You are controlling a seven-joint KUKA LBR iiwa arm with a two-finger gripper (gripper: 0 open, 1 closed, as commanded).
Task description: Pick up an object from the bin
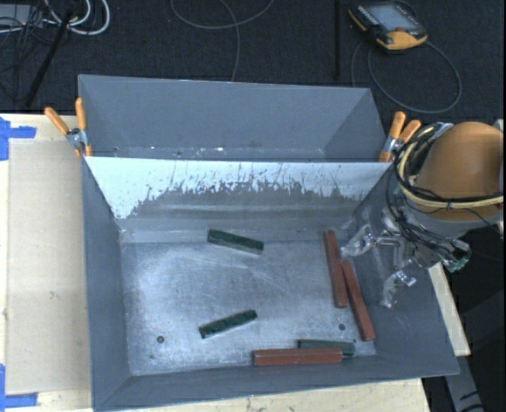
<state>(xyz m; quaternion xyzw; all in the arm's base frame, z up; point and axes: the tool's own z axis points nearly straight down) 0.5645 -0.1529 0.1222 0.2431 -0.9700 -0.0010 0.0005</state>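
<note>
The claw [376, 266] hung spread just right of two long, flat reddish-brown sticks [333, 273], which lay side by side against the grey metal bin's [236, 127] wall.

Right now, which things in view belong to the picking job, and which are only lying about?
Belong to the job: gripper, grey bin, two red-brown sticks beside it, another red-brown stick along the near wall, three green sticks.

Just lying about: orange handheld device, cables, both outside the bin.
</note>
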